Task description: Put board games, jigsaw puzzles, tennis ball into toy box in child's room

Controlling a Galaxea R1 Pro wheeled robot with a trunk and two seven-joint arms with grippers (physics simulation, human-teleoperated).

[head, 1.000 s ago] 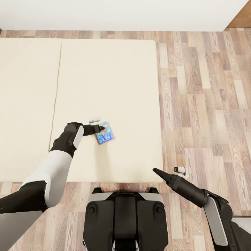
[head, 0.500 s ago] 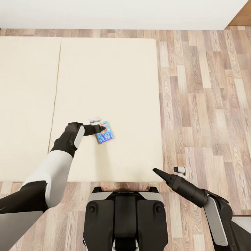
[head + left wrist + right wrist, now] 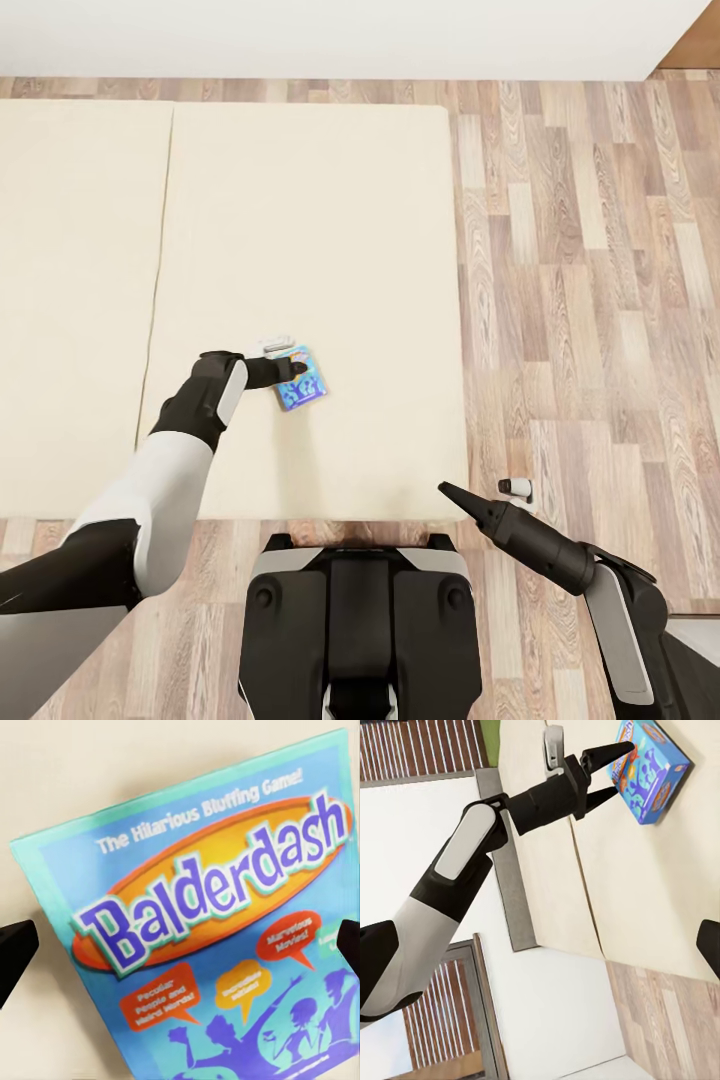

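Balderdash lettering in purple on an orange oval marks the small blue board game [image 3: 301, 379], which lies flat on the beige mattress of the bed [image 3: 330, 220], well in from the mattress's near edge and tilted a little off square to it. In the left wrist view the box lid [image 3: 202, 937] is seen close up, with speech-bubble graphics and purple figures below the title and bare mattress beyond one edge.

Just beside the game's left edge sits the left gripper [image 3: 291, 370], its two dark fingers spread apart, one tip over each side of that edge. In the right wrist view the same gripper [image 3: 618, 771] shows clearly from the side: the pointed fingers are parted in a V, and the game [image 3: 651, 769] lies at their tips, not pinched between them. In the left wrist view a dark fingertip [image 3: 15, 954] shows at each side margin, well apart, with the box between them.

Behind the gripper the left arm, black at the wrist and white along the forearm, reaches out from the robot's base across the near edge of the bed.

Off the bed's near right corner, the right gripper [image 3: 447, 492] hangs over the wood-plank floor [image 3: 600, 300], pointing toward that corner; whether its fingers are parted or closed cannot be told.
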